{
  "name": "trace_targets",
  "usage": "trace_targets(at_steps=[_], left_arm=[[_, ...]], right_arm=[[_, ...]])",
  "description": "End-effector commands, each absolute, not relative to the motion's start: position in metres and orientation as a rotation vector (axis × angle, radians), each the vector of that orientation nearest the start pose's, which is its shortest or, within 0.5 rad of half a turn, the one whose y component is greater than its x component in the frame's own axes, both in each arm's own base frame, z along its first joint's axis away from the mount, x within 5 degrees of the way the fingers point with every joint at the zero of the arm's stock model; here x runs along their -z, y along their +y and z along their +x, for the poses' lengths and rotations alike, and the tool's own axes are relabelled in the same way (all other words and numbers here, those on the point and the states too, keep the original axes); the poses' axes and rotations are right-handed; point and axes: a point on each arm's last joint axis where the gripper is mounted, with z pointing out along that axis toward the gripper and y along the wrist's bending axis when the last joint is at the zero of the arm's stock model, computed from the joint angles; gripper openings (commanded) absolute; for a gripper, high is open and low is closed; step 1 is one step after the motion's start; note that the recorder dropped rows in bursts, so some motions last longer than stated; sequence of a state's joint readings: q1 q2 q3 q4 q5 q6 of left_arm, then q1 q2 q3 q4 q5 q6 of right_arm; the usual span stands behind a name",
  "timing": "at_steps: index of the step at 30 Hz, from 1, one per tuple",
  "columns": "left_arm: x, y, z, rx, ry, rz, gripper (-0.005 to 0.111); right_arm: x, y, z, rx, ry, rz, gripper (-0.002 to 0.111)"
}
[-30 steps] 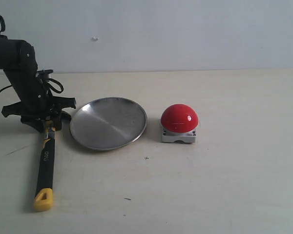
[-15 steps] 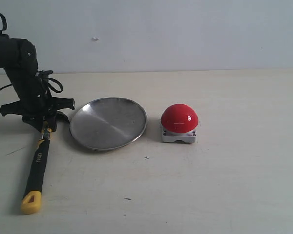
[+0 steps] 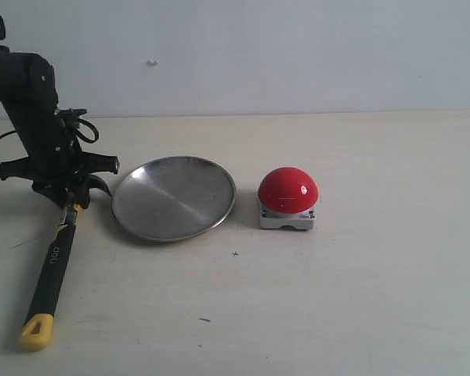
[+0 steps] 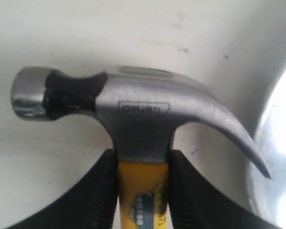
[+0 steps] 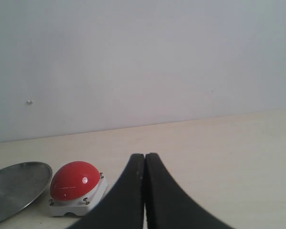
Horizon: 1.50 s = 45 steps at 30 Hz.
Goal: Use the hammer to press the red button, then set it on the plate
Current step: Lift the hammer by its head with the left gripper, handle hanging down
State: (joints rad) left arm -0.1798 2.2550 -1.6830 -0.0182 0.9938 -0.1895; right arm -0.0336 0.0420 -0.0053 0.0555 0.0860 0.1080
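Note:
The hammer (image 3: 51, 262) slants toward the table's front left, its yellow looped tip (image 3: 33, 333) nearest the front edge. My left gripper (image 3: 69, 205) is shut on the yellow neck just below the dark metal head (image 4: 133, 105), with a black finger (image 4: 97, 195) pressed to each side. The silver plate (image 3: 174, 197) lies right beside that gripper, and its rim (image 4: 276, 143) shows in the left wrist view. The red button (image 3: 287, 190) stands to the right of the plate. My right gripper (image 5: 145, 157) is shut and empty, apart from the red button (image 5: 75, 181) and the plate (image 5: 16, 188).
A pale wall rises behind the beige table (image 3: 360, 298). The left arm's black cables (image 3: 82, 129) hang near the back left. Small dark specks (image 3: 235, 253) mark the tabletop in front of the plate.
The left jaws have closed on the hammer's neck. The handle has swung, its yellow tip sliding left and toward the front edge. The right gripper has not moved.

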Motion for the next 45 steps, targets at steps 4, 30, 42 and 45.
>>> trace_targets(at_steps=[4, 30, 42, 45], left_arm=[[-0.174, -0.081, 0.434, 0.204, 3.015, 0.038, 0.000], [-0.255, -0.102, 0.407, 1.029, 2.738, 0.363, 0.000], [-0.244, -0.121, 0.398, 1.446, 2.459, 0.403, 0.000], [-0.242, -0.123, 0.396, 1.490, 2.406, 0.408, 0.000]], right_arm=[[-0.204, -0.002, 0.059, -0.096, 1.590, 0.150, 0.000], [-0.204, -0.002, 0.059, -0.098, 1.590, 0.151, 0.000], [-0.204, -0.002, 0.059, -0.096, 1.590, 0.150, 0.000], [-0.204, -0.002, 0.059, -0.096, 1.590, 0.150, 0.000]])
